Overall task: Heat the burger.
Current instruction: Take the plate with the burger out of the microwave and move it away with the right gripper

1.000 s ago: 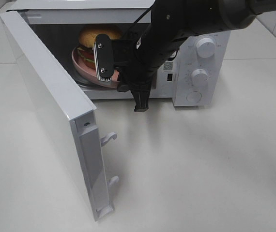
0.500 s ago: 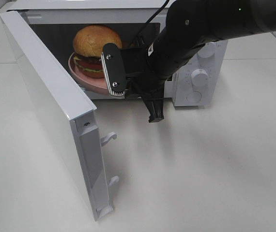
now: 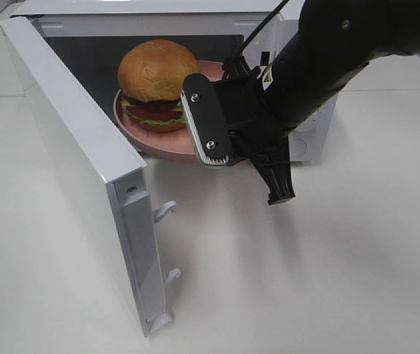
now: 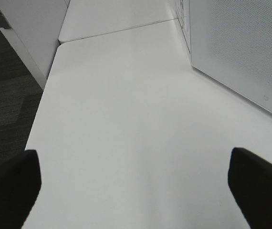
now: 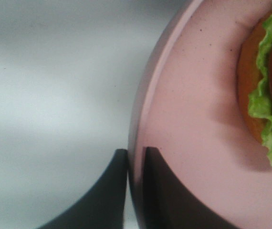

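Resting on pink plate (image 3: 167, 144) — burger (image 3: 158, 81).

A white microwave (image 3: 298, 88) stood at twelve o'clock on the pale table (image 3: 328, 273), its door (image 3: 85, 169) swung wide toward eight o'clock. At its mouth sat the burger (image 3: 155, 81) on a pink plate (image 3: 166, 144), bun domed and golden. From two o'clock the dark right arm (image 3: 335, 59) reached in; its right gripper (image 3: 211, 140) met the plate's near rim at center, the fingertips hidden behind the gripper body.
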Tool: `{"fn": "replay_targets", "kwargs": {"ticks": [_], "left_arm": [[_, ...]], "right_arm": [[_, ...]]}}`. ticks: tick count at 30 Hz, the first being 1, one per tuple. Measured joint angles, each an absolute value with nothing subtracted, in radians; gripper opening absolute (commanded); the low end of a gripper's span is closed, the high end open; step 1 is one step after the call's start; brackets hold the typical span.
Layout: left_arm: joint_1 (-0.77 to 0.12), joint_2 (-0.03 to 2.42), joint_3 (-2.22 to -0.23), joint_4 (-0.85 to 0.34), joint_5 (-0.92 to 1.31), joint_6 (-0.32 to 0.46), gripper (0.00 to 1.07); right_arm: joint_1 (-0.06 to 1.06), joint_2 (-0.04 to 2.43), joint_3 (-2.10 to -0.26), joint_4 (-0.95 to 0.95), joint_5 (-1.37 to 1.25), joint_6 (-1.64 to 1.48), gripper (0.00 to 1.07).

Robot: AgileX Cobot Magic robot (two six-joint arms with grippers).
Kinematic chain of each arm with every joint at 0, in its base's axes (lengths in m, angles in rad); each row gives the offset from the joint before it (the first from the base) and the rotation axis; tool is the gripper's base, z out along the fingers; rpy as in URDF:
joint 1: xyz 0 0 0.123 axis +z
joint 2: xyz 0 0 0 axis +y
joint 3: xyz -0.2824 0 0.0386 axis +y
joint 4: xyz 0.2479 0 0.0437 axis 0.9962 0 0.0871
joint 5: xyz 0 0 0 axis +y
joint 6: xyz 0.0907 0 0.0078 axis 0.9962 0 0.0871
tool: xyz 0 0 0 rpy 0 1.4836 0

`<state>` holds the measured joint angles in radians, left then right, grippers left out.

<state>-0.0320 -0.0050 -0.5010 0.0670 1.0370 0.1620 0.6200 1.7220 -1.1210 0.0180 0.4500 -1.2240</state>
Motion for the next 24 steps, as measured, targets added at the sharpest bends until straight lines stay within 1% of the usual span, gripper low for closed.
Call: {"fn": "replay_targets", "kwargs": {"ticks": [9,24], "left_arm": [[-0.032,-0.005,-0.501,0.067,1.037,0.162,1.01],[-0.032,-0.005,-0.501,0.067,1.037,0.162,1.01]], "right_arm": [[0.623,1.645,-1.058,0.009,0.483,-1.190,0.00],[0.623,1.429,-0.900,0.000,0.504,-1.139,0.00]]}}
